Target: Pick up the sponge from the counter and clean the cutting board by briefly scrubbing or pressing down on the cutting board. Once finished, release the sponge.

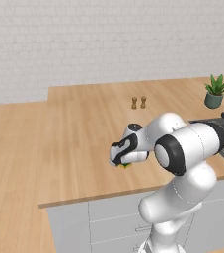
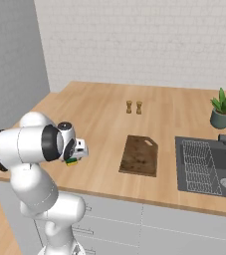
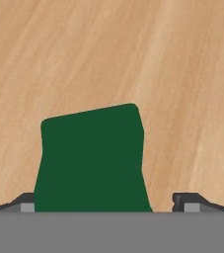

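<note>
**Sponge under the hand, grip unclear**

Left base view: the gripper (image 1: 125, 162) hung low over the counter (image 1: 59, 148); the sponge (image 1: 127, 165) peeked out beneath, mostly hidden.

Right base view: the cutting board (image 2: 140, 155) lay well to the right, so a clear lift before carrying seemed wise.

Hand view: the sponge sat against the left fingertip (image 3: 27, 202), a gap showing beside the right one; whether the fingers gripped it could not be told

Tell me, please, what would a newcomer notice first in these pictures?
First the big white arm, bent low over the counter near its front edge, with its claw around the green sponge. Next the dark cutting board, lying bare to the arm's right, beside the sink.
</note>
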Available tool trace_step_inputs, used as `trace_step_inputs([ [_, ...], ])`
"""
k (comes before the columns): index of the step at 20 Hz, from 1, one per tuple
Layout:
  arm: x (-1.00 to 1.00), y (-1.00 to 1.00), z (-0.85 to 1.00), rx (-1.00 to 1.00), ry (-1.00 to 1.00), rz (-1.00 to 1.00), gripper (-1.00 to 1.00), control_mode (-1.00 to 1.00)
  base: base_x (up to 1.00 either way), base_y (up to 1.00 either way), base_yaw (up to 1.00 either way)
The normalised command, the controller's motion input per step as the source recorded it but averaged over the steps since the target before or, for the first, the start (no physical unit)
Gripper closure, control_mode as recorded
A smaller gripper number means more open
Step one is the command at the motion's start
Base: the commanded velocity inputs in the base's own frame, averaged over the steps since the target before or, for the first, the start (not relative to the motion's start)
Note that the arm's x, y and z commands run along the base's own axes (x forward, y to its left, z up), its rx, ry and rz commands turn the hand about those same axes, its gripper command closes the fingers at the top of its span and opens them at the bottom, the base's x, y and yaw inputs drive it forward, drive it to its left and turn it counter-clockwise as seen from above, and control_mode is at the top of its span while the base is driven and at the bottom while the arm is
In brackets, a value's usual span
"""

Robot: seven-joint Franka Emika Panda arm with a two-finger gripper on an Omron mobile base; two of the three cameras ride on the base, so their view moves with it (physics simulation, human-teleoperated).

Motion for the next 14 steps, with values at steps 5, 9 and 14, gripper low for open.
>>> trace_step_inputs([
  [5,0.02,0.0,-0.03,0.0,0.0,0.0,1.0,-1.0,0.0,0.0,0.0],
  [9,0.0,0.0,0.0,0.0,-0.01,0.0,1.0,-1.0,0.0,0.0,0.0],
  [14,-0.22,-0.04,0.37,0.0,-0.12,0.0,1.0,-1.0,0.0,0.0,0.0],
])
